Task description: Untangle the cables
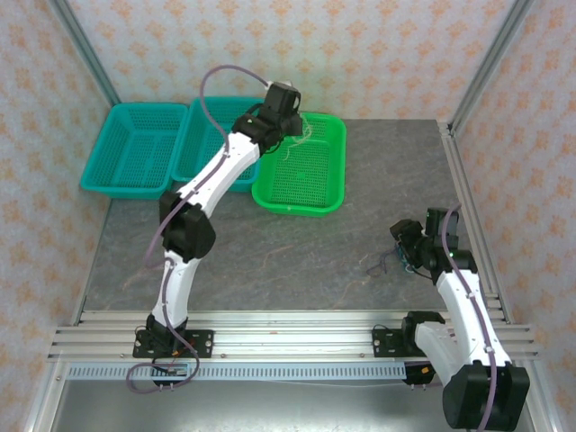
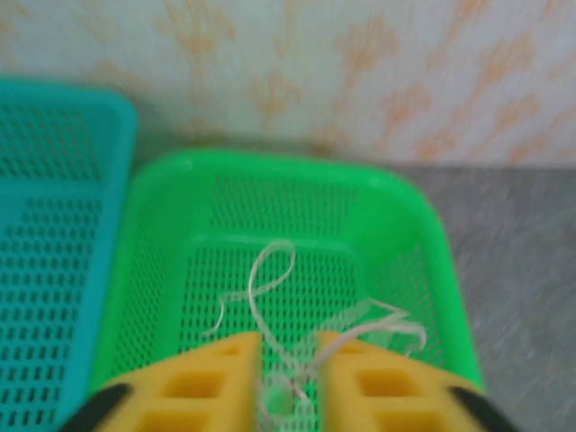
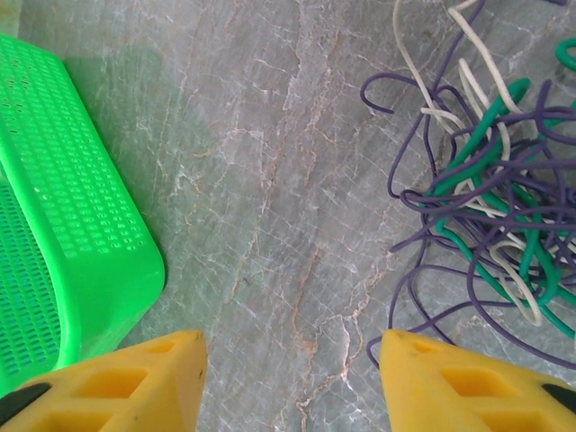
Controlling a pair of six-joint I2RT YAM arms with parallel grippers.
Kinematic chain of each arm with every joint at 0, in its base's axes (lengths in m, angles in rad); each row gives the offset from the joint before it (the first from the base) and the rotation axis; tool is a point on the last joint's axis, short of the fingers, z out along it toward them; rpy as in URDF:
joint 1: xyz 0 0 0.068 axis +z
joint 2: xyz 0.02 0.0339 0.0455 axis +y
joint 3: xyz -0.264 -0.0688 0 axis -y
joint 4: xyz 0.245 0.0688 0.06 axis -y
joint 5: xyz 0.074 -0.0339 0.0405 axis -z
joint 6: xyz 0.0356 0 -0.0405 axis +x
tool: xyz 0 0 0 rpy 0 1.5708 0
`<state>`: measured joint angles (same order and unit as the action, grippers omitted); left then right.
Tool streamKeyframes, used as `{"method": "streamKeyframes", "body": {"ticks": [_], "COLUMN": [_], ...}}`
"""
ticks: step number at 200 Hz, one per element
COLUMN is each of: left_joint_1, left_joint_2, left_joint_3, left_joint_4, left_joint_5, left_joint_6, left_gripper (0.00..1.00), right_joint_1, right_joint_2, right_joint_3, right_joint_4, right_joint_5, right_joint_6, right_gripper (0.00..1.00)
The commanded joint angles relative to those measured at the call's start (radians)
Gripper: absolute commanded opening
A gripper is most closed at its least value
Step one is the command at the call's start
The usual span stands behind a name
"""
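- left gripper [image 2: 288, 342], a yellow two-finger pincer: hangs over the bright green perforated plastic basket [image 2: 270, 166]. The jaws stand a narrow gap apart. Thin cream strands run through that gap, and from here I cannot tell whether either finger touches them.
- loose cream-white wires [image 2: 270, 270]: a few thin squiggles hanging in the air at the left gripper's fingers, above the green basket. One curls into a loop and another trails toward the right wall.
- right gripper [image 3: 288, 342], a matching yellow pincer: sits low over the near right part of the table. The jaws are spread wide, with bare tabletop between them.
- tangled bunch of cables [image 3: 490, 207]: dark purple, green-teal and cream-white wires knotted together. It lies on the table just ahead and to the right of the right gripper, clear of both fingers and well apart from the green basket.
- far-left teal plastic basket [image 1: 135, 148]: sits at the back left of the table.
- second teal plastic basket [image 1: 205, 144]: sits between the first teal basket and the green basket, partly behind the left arm.
- grey marbled tabletop [image 1: 297, 261]: carries all of the above.
- purple-grey hose [image 1: 216, 81]: arches above the left arm.
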<state>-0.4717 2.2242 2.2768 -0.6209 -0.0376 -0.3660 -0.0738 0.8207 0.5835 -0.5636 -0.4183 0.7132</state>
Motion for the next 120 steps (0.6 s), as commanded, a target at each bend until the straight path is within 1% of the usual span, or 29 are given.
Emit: {"method": "streamKeyframes", "body": {"ticks": [1, 7, 15, 30, 44, 50, 74, 81, 98, 120], "left_joint_1": [0.022, 0.024, 0.025, 0.024, 0.023, 0.021, -0.007, -0.023, -0.079, -0.151], "left_joint_2": [-0.044, -0.062, -0.098, -0.195, -0.305, -0.380, -0.615, -0.680, -0.828, -0.981], "left_joint_3": [0.042, 0.025, -0.008, -0.111, -0.226, -0.281, -0.519, -0.583, -0.731, -0.914], "left_joint_4": [-0.066, -0.068, -0.060, -0.023, 0.021, 0.045, 0.131, 0.141, 0.145, 0.135], "left_joint_5": [0.104, 0.110, 0.118, 0.142, 0.183, 0.204, 0.252, 0.254, 0.226, 0.162], "left_joint_6": [-0.060, -0.066, -0.067, -0.078, -0.087, -0.089, -0.089, -0.085, -0.067, -0.056], "left_gripper": [0.58, 0.62, 0.65, 0.70, 0.71, 0.71, 0.71, 0.71, 0.71, 0.72], "right_joint_1": [-0.001, -0.003, -0.003, -0.003, -0.003, -0.004, -0.004, -0.004, -0.006, -0.006], "right_joint_2": [-0.018, -0.018, -0.014, 0.002, 0.040, 0.062, 0.180, 0.216, 0.304, 0.398], "right_joint_3": [0.030, 0.034, 0.041, 0.053, 0.073, 0.084, 0.140, 0.156, 0.180, 0.191], "right_joint_4": [-0.059, -0.068, -0.080, -0.087, -0.091, -0.091, -0.106, -0.114, -0.114, -0.081], "right_joint_5": [0.015, 0.029, 0.050, 0.076, 0.103, 0.118, 0.235, 0.282, 0.379, 0.406], "right_joint_6": [0.001, -0.002, -0.005, -0.021, -0.038, -0.047, -0.088, -0.091, -0.091, -0.115], "right_gripper": [0.54, 0.54, 0.55, 0.55, 0.56, 0.56, 0.57, 0.61, 0.75, 0.78]}}
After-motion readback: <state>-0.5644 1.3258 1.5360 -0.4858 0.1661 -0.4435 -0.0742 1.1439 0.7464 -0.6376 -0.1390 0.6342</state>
